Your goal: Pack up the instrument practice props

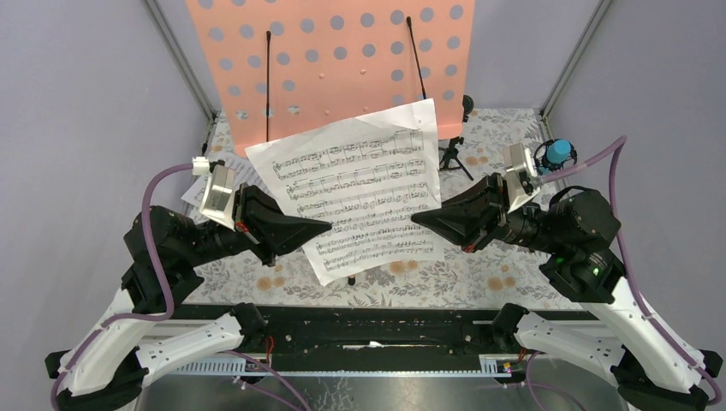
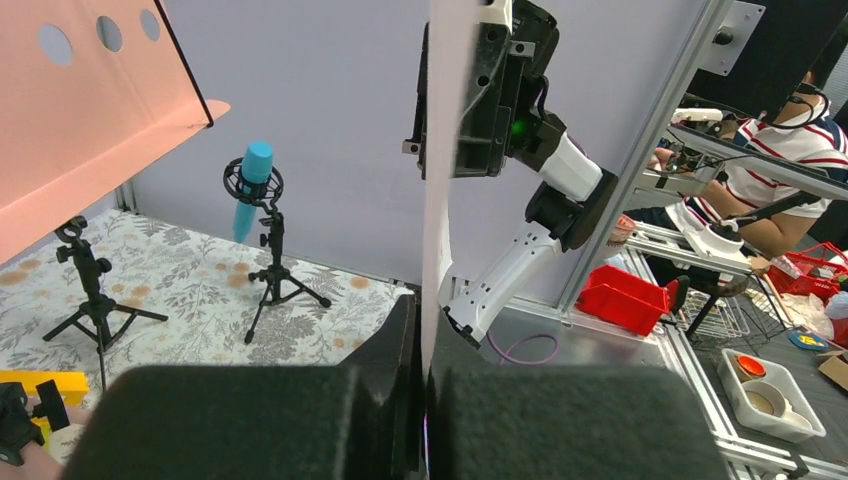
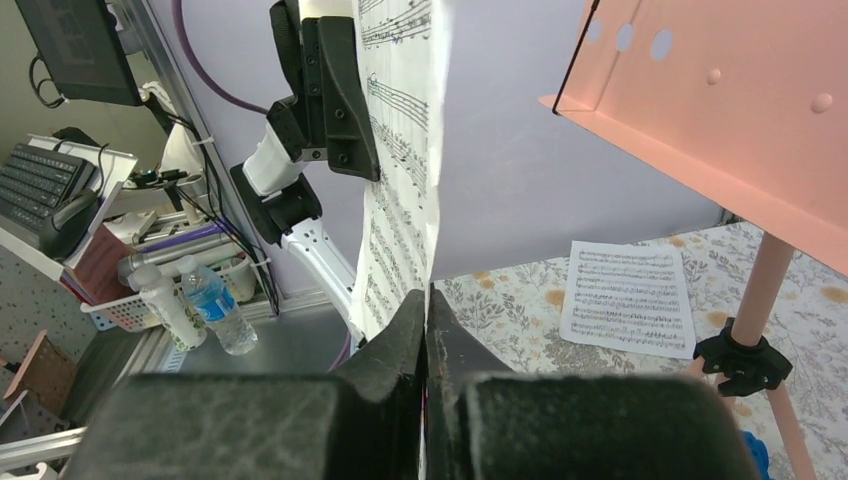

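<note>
**Top external view: two grippers are holding one sheet-music page between them**

The white sheet-music page (image 1: 360, 193) is hanging in the air above the table, just in front of the pink music stand (image 1: 334, 60). The left gripper (image 1: 321, 227) is gripping its left edge and the right gripper (image 1: 419, 218) is gripping its right edge. In both wrist views the dark, rough-textured jaws are pressing flat on the thin paper, which is showing edge-on there.

The page is sitting slightly tilted and is carrying printed staves of black notes. Any words on it are too small to read.

The stand's desk is showing as a flat pink panel with rows of round holes, and two thin black rods are running up it. A second printed page (image 3: 628, 298) is lying flat on the floral tablecloth (image 1: 479, 274) near the stand's pole.

The black mic (image 1: 466, 106) is standing on its small tripod just right of the stand. The blue mic (image 1: 558, 152) is sitting in a ring-shaped black mount further right, behind the right arm.
</note>
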{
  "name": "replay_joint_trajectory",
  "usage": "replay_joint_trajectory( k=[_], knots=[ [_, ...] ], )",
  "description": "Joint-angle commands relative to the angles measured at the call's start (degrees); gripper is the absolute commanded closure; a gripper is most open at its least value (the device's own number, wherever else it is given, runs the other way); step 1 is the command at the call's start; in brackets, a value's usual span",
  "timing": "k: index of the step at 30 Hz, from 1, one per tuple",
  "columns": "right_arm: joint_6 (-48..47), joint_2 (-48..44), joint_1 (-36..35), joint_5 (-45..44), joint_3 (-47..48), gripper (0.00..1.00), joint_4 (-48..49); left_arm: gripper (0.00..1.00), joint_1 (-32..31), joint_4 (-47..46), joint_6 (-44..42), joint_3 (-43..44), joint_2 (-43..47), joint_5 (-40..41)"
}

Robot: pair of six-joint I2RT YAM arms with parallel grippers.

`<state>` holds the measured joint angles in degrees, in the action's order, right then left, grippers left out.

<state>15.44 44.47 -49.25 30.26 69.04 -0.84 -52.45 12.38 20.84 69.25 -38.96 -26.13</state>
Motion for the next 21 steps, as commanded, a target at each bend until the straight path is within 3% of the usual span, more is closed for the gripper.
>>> replay_joint_trajectory(
  k=[1, 4, 5, 7, 12, 21],
  knots=[
    [0.5, -0.4, -0.3, -1.9, -0.5, 0.9, 1.9, 1.0, -0.1, -1.9, 0.3, 0.2, -0.2, 1.8],
    [-0.2, -0.9, -0.3, -3.4, -0.5, 0.48, 0.3, 1.0, -0.2, 1.0, 0.3, 0.5, 0.4, 4.7],
    [-0.6, -1.4, -0.3, -4.3, -0.7, 0.38, -1.0, 1.0, -0.1, 2.6, 0.3, 0.6, 0.9, 6.2],
    [-1.6, -2.6, -0.3, -6.5, -1.5, 0.28, -2.6, 1.0, -0.2, 6.1, 0.5, 0.3, 2.6, 10.4],
    [-3.2, -6.9, -0.3, -13.3, -5.2, 0.18, -5.4, 1.0, -0.2, 16.4, 2.7, -2.3, 10.9, 21.6],
    [-4.0, -8.6, -0.3, -19.5, -9.7, 0.17, -10.4, 1.0, -0.1, 31.7, 14.0, -12.1, 23.7, 40.0]
  ],
)
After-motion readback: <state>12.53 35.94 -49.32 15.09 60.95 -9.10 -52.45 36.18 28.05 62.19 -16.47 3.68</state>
